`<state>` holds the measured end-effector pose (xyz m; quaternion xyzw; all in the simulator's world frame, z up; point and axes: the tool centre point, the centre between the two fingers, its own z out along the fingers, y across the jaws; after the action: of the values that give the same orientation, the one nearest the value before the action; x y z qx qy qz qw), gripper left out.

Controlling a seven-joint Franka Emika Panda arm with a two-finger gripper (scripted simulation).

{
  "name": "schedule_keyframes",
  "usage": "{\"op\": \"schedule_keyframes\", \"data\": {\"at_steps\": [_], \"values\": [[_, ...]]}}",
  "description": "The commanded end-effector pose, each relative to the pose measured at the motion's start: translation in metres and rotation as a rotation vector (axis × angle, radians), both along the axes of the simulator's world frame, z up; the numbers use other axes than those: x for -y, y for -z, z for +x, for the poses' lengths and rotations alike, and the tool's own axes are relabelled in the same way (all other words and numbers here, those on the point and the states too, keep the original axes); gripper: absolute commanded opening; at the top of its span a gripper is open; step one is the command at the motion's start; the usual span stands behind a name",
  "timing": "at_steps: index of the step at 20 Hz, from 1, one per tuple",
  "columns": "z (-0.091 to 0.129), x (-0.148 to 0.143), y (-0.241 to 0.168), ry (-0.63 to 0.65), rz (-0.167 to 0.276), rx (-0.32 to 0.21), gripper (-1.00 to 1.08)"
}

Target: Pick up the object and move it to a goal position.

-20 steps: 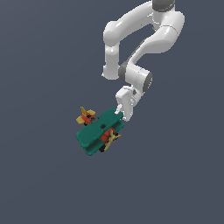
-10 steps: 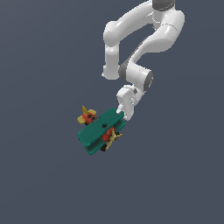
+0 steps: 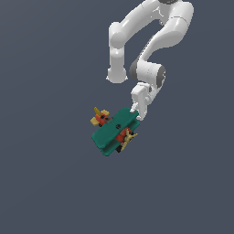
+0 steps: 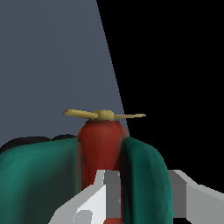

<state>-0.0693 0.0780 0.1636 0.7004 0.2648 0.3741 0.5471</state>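
We find no text, label, brand, number or sign that can be read in either view. The biplane (image 3: 115,132) carries plain colour only, and the arm (image 3: 151,41) bears no marking we can make out.

The arm (image 3: 151,27) is glossy white all over, built of thick rounded tube sections that meet at bulging elbow-like joints. Dark grey bands ring some joints, one at the very top and one on the round joint (image 3: 151,75) above the jaws. Below that joint sits a small boxy white wrist block (image 3: 140,98). In the wrist view the fingers (image 4: 98,199) are flat, angular, pale grey slabs with a darker grey face between them.
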Motion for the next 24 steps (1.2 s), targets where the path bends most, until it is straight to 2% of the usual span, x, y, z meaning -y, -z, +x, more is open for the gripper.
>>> {"op": "schedule_keyframes", "data": {"at_steps": [1, 14, 24], "values": [[-0.008, -0.016, -0.009, 0.0, 0.0, 0.002, -1.0], [-0.057, -0.111, -0.055, 0.0, 0.001, 0.002, -1.0], [-0.075, -0.152, -0.075, 0.0, 0.0, 0.005, -1.0]]}}
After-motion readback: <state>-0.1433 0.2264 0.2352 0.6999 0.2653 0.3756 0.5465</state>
